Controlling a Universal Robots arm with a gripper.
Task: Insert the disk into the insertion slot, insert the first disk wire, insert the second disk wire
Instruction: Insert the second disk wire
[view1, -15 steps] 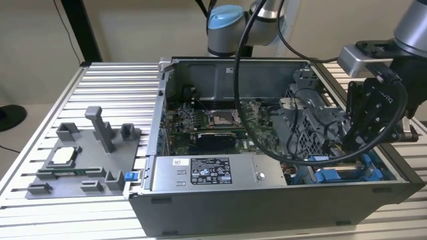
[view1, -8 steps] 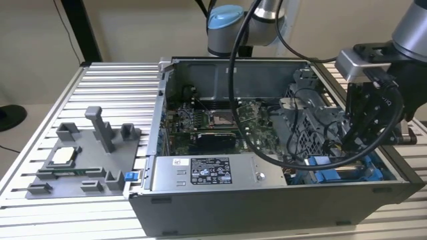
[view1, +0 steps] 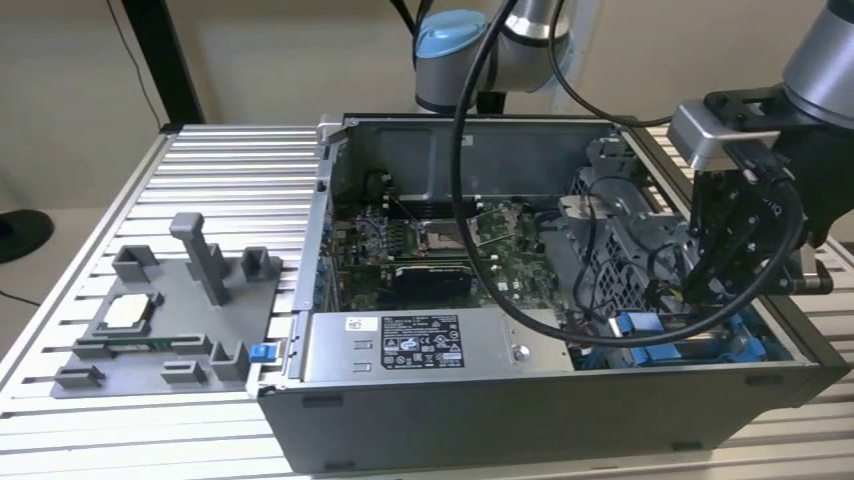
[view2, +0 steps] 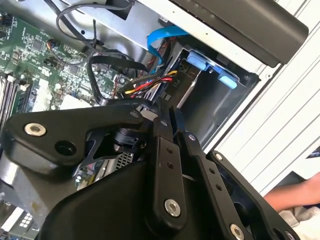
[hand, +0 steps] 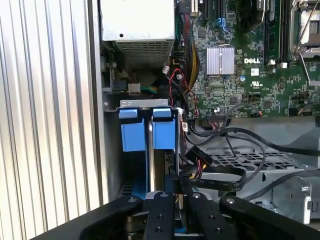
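Note:
The disk (hand: 150, 160) stands in its insertion slot at the case's front corner, and the tabs of its blue frame (hand: 133, 131) stick out of the bay. In the exterior view that blue frame (view1: 638, 326) lies low at the right. My gripper (view1: 705, 285) is lowered into the case just beside it. In both wrist views the fingers (view2: 161, 150) lie close together, shut. Their tips (hand: 177, 181) rest against a black plug with red and yellow wires (view2: 152, 82). I cannot tell whether they pinch the plug. A blue flat cable (view2: 161, 41) runs above the bay.
A grey labelled power-supply box (view1: 414, 345) fills the case's front. The green motherboard (view1: 427, 245) lies behind it. Black cables (hand: 225, 172) loop over the drive cage. A grey fixture (view1: 160, 320) sits on the slatted table at the exterior view's left. A person's hand (view2: 295, 196) is outside the case.

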